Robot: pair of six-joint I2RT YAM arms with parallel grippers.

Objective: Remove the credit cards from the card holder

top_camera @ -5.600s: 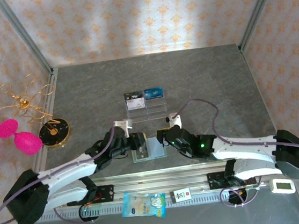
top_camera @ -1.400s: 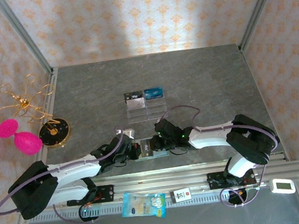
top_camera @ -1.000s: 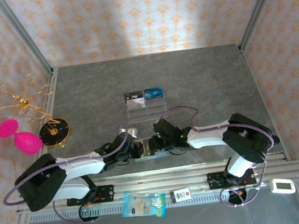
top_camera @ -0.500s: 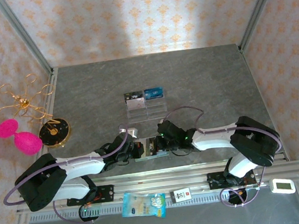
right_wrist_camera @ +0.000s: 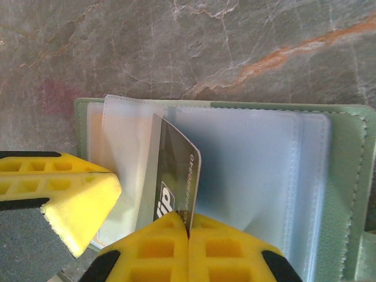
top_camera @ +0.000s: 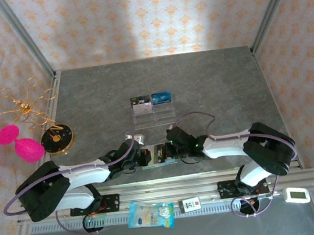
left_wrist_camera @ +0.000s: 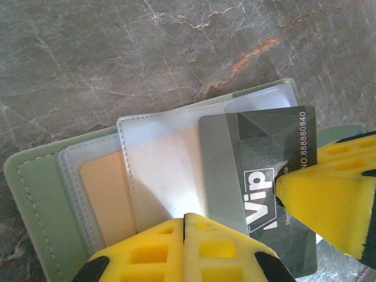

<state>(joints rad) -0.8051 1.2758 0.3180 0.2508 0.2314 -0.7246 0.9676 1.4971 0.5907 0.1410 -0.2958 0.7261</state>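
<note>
The step in hand is drawing one card out of its pocket. The card holder (left_wrist_camera: 35, 194) lies open and flat by the near edge of the desk (top_camera: 210, 83), about midway along that edge, between the two arms. A grey VIP card (left_wrist_camera: 258, 170) sticks partway out of a clear sleeve (left_wrist_camera: 158, 164), angled toward the right arm.

The right gripper (right_wrist_camera: 188, 226) has its jaws closed on that card's free end. The left gripper (left_wrist_camera: 183, 226) has its jaws closed together at the sleeve's near edge, apparently pinning the holder.

The next move, as I judge it, calls for a straight pull along the card's length while the left side holds the holder down. A skewed pull could jam the card in the sleeve or drag the whole holder across the desk.

A tan card (left_wrist_camera: 108, 200) sits fully inside a pocket further left and is not yet started.

Whether the left jaws pinch plastic or only press on it cannot be told. Both wrist views cut off the card's gripped end behind the yellow pads. From above, the arms cover most of the holder, so the number of cards inside is unclear.
</note>
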